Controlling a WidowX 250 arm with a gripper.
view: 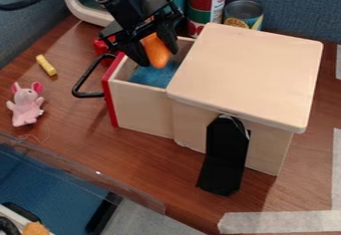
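The black gripper (pixel 157 57) hangs over the pulled-out drawer of a pale wooden box, shut on an orange rounded object (pixel 156 50) with one finger at each side of it. The object's lower end points down into the drawer (pixel 141 101), which has a red front panel and a black handle (pixel 81 82). Blue material (pixel 152 76) lies inside the drawer, just below the orange object. To the right is the box's flat wooden top (pixel 250 72).
A pink mouse toy (pixel 26 104) and a yellow piece (pixel 46 65) lie left of the drawer. Behind stand two cans (pixel 206 6), (pixel 244 16), near a red item (pixel 102 47). A black flap (pixel 225 157) hangs at the box's front. Pale tape (pixel 279 222) marks the table's lower right.
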